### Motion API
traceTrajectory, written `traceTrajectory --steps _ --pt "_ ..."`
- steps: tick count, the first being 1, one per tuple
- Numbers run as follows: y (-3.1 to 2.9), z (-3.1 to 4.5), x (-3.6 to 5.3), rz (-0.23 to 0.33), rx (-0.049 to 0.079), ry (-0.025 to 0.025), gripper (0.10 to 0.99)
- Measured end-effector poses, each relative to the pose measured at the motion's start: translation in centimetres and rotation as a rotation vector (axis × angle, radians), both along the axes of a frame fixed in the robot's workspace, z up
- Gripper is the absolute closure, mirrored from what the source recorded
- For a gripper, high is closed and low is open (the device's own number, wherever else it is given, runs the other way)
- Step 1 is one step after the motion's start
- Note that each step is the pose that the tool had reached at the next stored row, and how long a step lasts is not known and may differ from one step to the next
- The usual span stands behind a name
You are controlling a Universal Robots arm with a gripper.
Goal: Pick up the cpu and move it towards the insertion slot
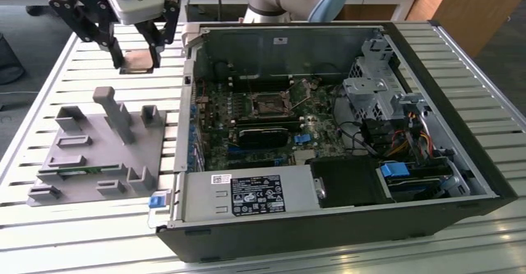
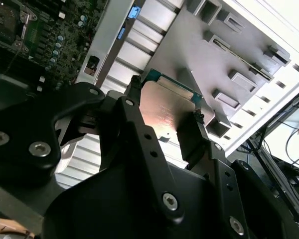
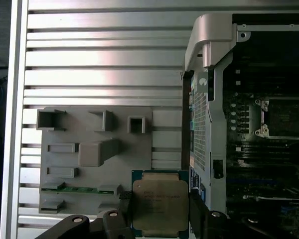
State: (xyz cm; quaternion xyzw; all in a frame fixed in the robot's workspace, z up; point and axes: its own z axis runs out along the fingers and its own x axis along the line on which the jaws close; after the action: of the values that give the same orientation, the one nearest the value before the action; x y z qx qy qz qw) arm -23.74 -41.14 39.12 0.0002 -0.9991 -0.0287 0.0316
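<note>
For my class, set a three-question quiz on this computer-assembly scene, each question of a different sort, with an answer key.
1. True or false: the black two-finger gripper is shut on the flat square cpu with the silvery metal top.
2. Multiple choice: in the exterior view, the square silvery-framed insertion slot lies (A) on the grey plastic holder tray, (B) on the motherboard inside the open black computer case, (C) on the slatted metal table.
3. Fill in: in the exterior view, the gripper hangs off the case's ____ side.

Key: 1 true. 2 B. 3 left, by the exterior view.
</note>
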Motion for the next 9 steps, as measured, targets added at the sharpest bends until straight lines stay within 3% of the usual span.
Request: traceTrajectory --steps 9 --pt "0.17 -0.01 1.43 0.000 0.000 0.0001 0.545"
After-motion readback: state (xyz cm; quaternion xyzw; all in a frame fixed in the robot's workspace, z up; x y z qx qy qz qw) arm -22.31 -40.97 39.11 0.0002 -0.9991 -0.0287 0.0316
